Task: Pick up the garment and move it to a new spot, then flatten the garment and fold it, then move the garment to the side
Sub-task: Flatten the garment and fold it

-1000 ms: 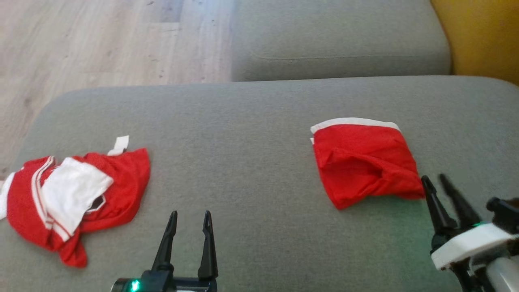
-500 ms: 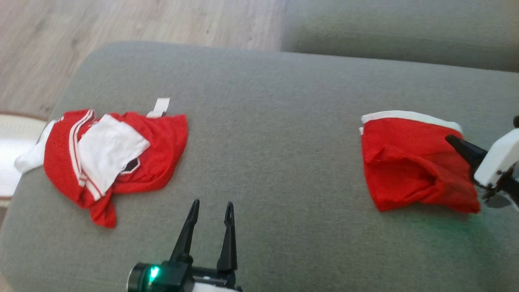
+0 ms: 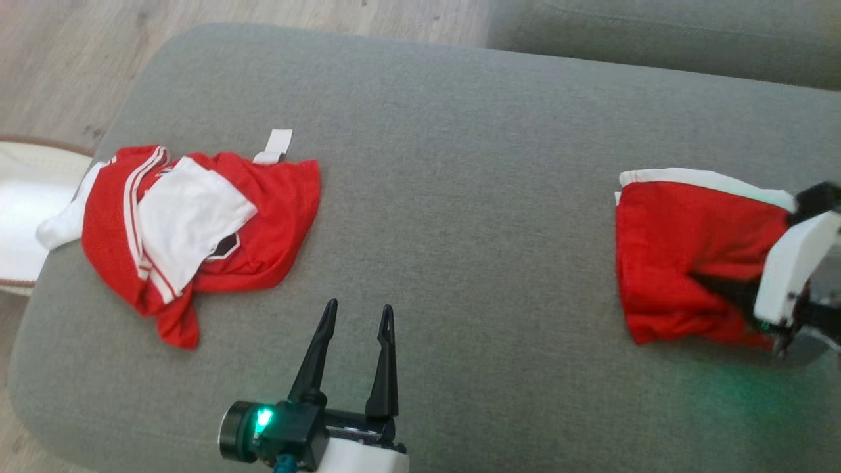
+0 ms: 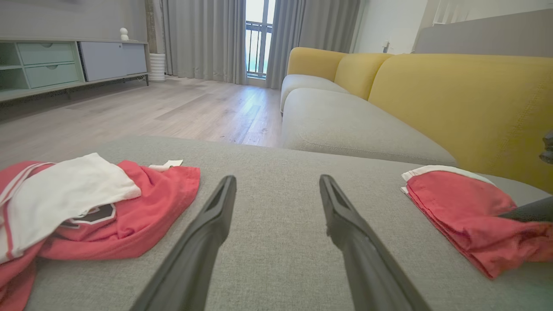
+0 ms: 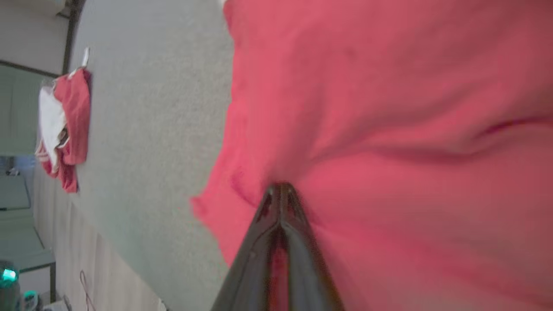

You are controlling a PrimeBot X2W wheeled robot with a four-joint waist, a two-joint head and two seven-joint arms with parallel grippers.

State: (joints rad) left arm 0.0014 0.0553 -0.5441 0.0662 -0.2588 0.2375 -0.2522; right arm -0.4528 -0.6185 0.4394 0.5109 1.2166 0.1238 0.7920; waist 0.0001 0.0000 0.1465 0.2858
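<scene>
Your folded red garment (image 3: 683, 249) lies at the right end of the grey cushion (image 3: 460, 197), a compact rectangle with a white band along its far edge (the near layers bunch into soft creases). The right gripper (image 5: 281, 186) pinches its red cloth, fingers pressed together. You'll find the other garment (image 3: 197, 223), red with white panels and stripes, crumpled in a heap at the cushion's left end, well apart from the first.

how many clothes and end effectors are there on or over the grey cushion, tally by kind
clothes: 2 (crumpled red and white garment, folded red garment)
end effectors: 2 (left end effector, right end effector)
total: 4
</scene>
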